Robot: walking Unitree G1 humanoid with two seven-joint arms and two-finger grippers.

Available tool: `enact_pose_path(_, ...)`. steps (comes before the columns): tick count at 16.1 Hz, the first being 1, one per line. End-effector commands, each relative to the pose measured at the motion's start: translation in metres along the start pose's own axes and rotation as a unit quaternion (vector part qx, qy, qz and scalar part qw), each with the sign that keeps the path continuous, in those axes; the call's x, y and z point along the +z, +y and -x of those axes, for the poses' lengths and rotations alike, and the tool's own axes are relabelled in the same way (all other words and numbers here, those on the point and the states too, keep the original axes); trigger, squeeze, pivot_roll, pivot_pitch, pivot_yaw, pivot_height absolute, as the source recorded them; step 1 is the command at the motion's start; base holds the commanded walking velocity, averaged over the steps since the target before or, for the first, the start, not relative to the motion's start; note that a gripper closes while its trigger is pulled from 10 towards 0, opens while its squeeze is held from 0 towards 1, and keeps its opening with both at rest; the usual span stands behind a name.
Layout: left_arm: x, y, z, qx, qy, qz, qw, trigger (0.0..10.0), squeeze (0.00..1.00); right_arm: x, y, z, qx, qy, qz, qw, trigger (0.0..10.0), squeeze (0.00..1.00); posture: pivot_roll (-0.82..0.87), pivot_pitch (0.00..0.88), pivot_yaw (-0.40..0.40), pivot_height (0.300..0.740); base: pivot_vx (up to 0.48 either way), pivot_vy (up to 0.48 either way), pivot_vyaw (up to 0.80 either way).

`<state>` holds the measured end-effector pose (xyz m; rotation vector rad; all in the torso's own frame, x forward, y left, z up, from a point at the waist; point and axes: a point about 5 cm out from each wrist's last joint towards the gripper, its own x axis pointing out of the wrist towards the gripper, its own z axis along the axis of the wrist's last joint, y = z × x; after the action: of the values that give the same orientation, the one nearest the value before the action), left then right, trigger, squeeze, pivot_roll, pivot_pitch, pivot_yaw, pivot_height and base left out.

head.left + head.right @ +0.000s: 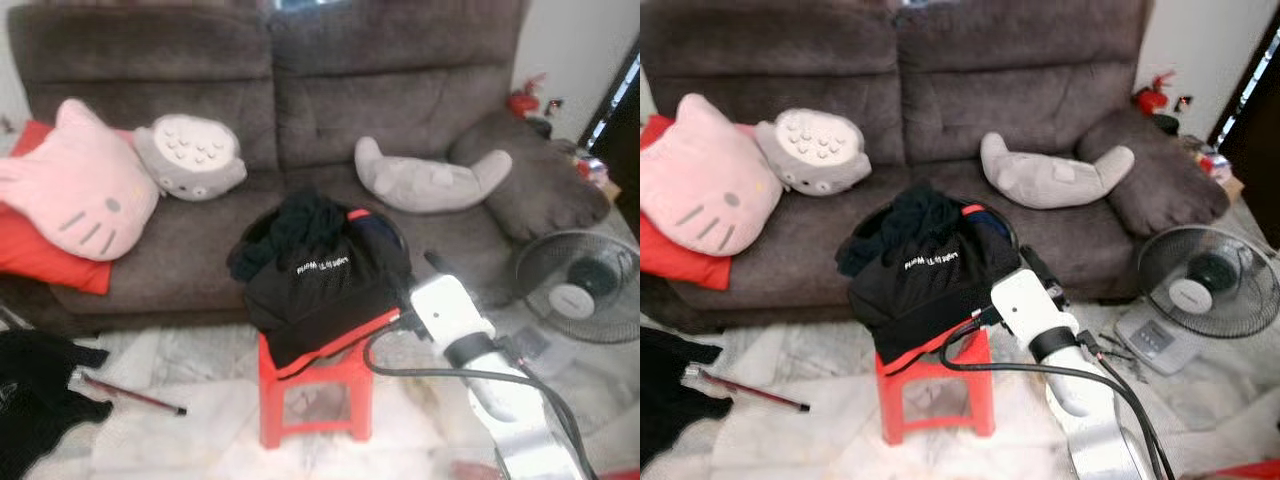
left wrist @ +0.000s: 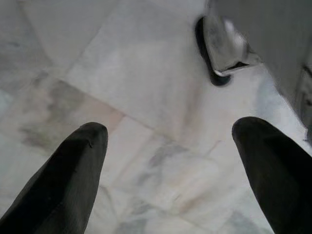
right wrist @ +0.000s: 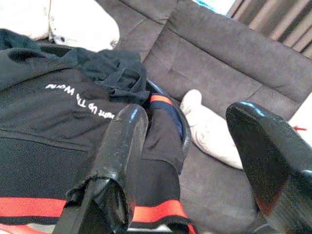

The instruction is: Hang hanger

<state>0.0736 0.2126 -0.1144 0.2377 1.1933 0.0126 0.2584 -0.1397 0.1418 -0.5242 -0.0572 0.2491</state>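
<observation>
**Robot's right gripper beside tub of clothes on stool**

Left eye view: A red stool (image 1: 315, 385) stands on the marble floor (image 1: 200, 400) just in front of a brown sofa (image 1: 400, 90), heaped with black clothes (image 1: 310, 275). At the far right edge of the heap the dark curved rim of a round tub shows, near an orange patch of trim on the clothes. The right arm stretches in from the near right, its right gripper (image 1: 434, 264) just beside the heap's right side.

Right eye view: The same scene. A fan (image 1: 1205, 280) stands to the right of the arm, well apart from the stool.

Left wrist view: The left gripper (image 2: 170, 131) moves over the floor, its two fingers spread wide with nothing between them.

Right wrist view: The right gripper's fingers are parted and empty. One finger (image 3: 122, 146) lies over the clothes; the other is out over the sofa seat. The tub's curved rim and the clothes' orange trim sit between them, a little farther on.

The hanger looks light, thin and stiff, and likely smooth enough to slip. The clothes on it are soft and would sag, drag and shift the balance once lifted. The exposed curved rim near the orange patch is the tub's, not a hanger to grasp. Whether a hanger is under them cannot be told; the heap would cover it.
</observation>
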Motion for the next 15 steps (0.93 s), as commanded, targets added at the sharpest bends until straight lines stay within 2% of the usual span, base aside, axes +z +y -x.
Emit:
enact_pose_path(1,0.017,0.002,-0.002,0.003,-0.033,-0.001,0.999,10.0,0.0,0.0,0.001,-0.002,0.006,0.002,0.004,1.0,10.0,0.0,-0.17,0.055,-0.001,0.74,0.0,-0.39,0.0)
enact_pose_path(3,0.015,0.002,-0.002,0.004,-0.03,0.002,1.0,10.0,0.0,-0.003,-0.002,-0.002,0.003,0.009,0.012,1.0,10.0,0.0,-0.17,0.058,0.001,0.74,0.0,0.0,0.0)
enact_pose_path(5,0.014,0.002,-0.002,0.0,-0.028,0.006,1.0,10.0,0.0,-0.021,-0.014,-0.002,-0.011,0.042,0.039,0.998,10.0,0.0,-0.16,0.064,0.001,0.74,0.0,0.0,0.0)
enact_pose_path(6,0.014,0.002,-0.002,0.0,-0.027,0.006,1.0,10.0,0.0,-0.026,-0.016,-0.002,-0.006,0.05,0.072,0.996,10.0,0.0,-0.16,0.065,0.003,0.74,0.0,0.0,0.0)
enact_pose_path(7,0.014,0.002,-0.002,0.0,-0.027,0.006,1.0,10.0,0.0,-0.034,-0.018,-0.001,0.006,0.059,0.141,0.988,10.0,0.0,-0.17,0.066,0.003,0.74,0.0,0.0,0.0)
enact_pose_path(10,0.014,0.002,-0.002,0.0,-0.027,0.005,1.0,10.0,0.0,-0.045,-0.019,-0.001,0.038,0.058,0.226,0.972,10.0,0.0,-0.17,0.066,0.003,0.74,0.0,0.0,0.0)
enact_pose_path(11,0.014,0.002,-0.002,0.0,-0.027,0.005,1.0,10.0,0.0,-0.047,-0.017,-0.003,0.058,0.045,0.284,0.956,10.0,0.0,-0.17,0.066,0.003,0.74,0.0,0.0,0.0)
enact_pose_path(12,0.014,0.002,-0.002,0.0,-0.027,0.005,1.0,10.0,0.0,-0.048,-0.013,-0.004,0.08,0.023,0.348,0.934,10.0,0.0,-0.17,0.066,0.003,0.74,0.0,0.0,0.0)
enact_pose_path(13,0.014,0.002,-0.002,0.0,-0.027,0.005,1.0,10.0,0.0,-0.05,-0.008,-0.005,0.109,0.004,0.391,0.914,10.0,0.0,-0.17,0.069,0.012,0.74,0.0,0.0,0.0)
enact_pose_path(14,0.014,0.001,-0.002,0.0,-0.028,0.005,1.0,10.0,0.0,-0.053,-0.005,-0.006,0.123,-0.005,0.416,0.901,10.0,0.0,-0.17,0.069,0.011,0.74,0.0,0.0,0.0)
enact_pose_path(15,0.015,0.001,-0.002,0.0,-0.028,0.007,1.0,10.0,0.0,-0.057,-0.001,-0.008,0.138,-0.012,0.422,0.896,10.0,0.0,-0.16,0.067,0.01,0.74,0.0,0.0,0.0)
